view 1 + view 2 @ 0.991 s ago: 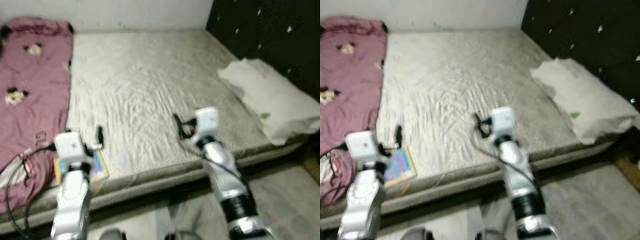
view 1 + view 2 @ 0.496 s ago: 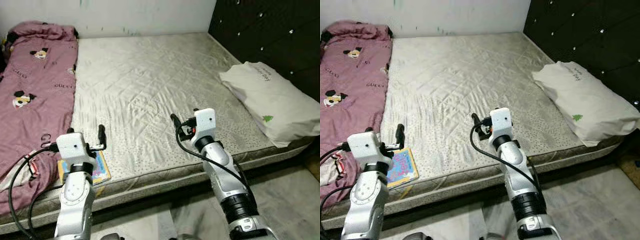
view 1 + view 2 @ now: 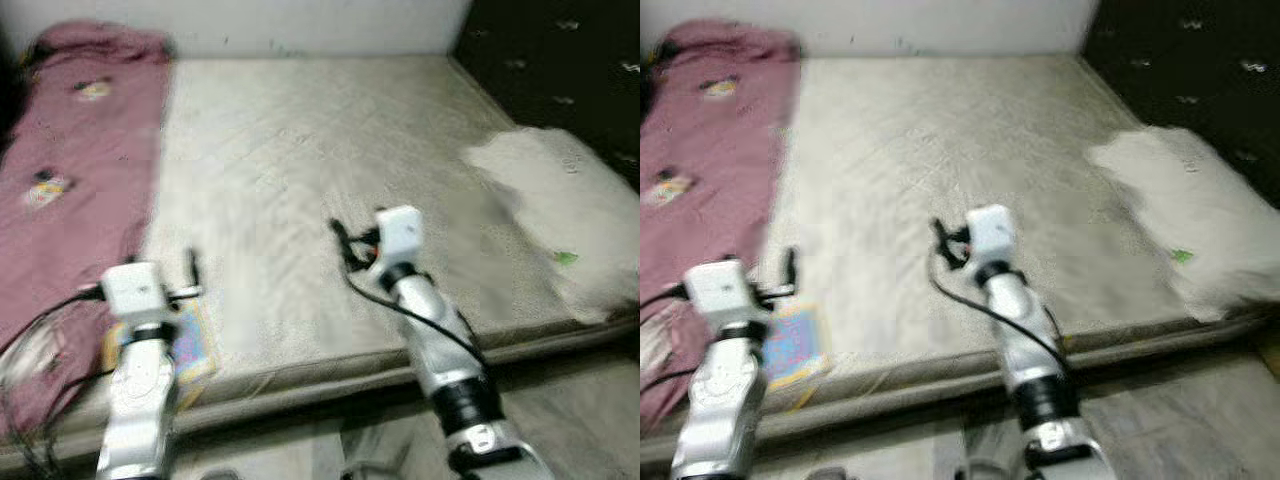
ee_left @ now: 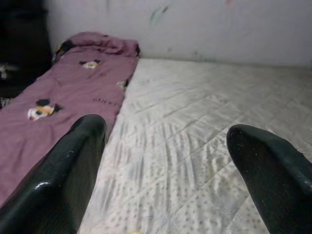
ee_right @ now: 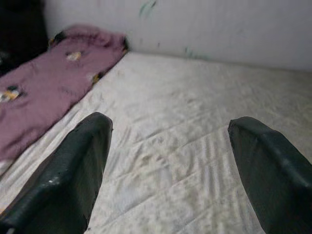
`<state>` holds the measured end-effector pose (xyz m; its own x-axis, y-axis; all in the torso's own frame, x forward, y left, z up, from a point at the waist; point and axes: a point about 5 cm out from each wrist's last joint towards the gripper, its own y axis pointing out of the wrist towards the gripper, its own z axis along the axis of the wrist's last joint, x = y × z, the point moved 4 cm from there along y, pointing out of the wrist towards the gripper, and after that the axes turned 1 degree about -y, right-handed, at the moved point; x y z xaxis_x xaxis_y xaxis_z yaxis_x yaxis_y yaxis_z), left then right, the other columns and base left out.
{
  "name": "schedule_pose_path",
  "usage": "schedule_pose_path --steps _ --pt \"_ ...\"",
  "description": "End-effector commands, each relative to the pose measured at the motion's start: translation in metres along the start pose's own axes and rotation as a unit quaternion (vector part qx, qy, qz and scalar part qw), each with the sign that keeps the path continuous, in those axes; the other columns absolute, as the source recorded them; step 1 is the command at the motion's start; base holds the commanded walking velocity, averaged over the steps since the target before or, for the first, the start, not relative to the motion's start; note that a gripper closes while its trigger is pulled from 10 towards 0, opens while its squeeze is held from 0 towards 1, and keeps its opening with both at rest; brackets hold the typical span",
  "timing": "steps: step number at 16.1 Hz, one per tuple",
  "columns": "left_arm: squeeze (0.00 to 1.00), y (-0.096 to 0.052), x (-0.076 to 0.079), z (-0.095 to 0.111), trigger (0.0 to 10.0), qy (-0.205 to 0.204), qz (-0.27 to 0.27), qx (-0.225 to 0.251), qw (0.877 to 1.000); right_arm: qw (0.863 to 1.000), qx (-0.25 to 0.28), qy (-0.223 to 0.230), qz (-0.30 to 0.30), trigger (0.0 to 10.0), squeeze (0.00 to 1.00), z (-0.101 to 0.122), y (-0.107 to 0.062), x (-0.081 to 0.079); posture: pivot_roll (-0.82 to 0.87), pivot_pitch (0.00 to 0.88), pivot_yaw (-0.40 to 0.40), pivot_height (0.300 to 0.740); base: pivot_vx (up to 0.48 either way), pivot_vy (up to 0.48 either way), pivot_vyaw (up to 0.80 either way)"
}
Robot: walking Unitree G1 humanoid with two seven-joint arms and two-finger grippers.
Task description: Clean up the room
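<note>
A wide bed [image 3: 330, 180] with a pale quilted mattress is seen ahead, blurred in the head views. Along its left side a pink blanket [image 3: 70, 170] printed with cartoon figures is spread, bunched at the far end against the wall. On the right side, near the dark padded headboard [image 3: 560, 70], a white pillow [image 3: 560, 220] lies close to the mattress edge. A small colourful book [image 3: 792, 348] rests flat at the near left corner of the mattress, just beside the blanket's edge.

The book is judged the likeliest thing to be cleared first. It appears thin, light and fairly stiff, with a glossy cover that may slip; because it lies flat on soft bedding, it would best be taken by its near edge, where it reaches toward the mattress rim and one finger could be slid beneath. The blanket is soft and limp and would bunch when lifted.

The left gripper [image 3: 192, 272] is held above the near left corner, with the book just below and slightly nearer than its fingers, not touched. The right gripper [image 3: 343, 243] hovers over the middle of the mattress, well apart from the book and the pillow. In both wrist views the jaws are shown spread wide, with nothing between them.
</note>
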<state>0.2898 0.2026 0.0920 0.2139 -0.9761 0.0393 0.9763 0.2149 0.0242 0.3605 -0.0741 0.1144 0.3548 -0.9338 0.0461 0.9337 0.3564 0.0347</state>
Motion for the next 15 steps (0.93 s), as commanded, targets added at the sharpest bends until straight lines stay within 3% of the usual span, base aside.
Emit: schedule_pose_path --steps 1,4,15 --pt "0.00 0.0006 0.0119 -0.0024 10.0 -0.013 -0.013 -0.006 1.000 1.000 -0.015 -0.004 -0.019 10.0 0.00 -0.0092 -0.0058 0.0150 -0.05 0.014 -0.044 0.740 0.000 0.000 0.00" --pt "0.00 0.0012 0.0116 -0.0011 10.0 -0.018 -0.015 -0.005 1.000 1.000 -0.011 -0.004 -0.015 10.0 0.00 -0.0078 -0.0033 0.0118 -0.05 0.015 -0.044 0.740 0.000 0.087 0.00" --pt "0.00 0.0027 0.0140 0.0003 10.0 -0.031 -0.017 -0.001 0.999 1.000 -0.015 -0.012 -0.006 10.0 0.00 -0.0098 -0.0018 0.0099 -0.06 0.020 -0.049 0.740 0.000 0.480 0.00"
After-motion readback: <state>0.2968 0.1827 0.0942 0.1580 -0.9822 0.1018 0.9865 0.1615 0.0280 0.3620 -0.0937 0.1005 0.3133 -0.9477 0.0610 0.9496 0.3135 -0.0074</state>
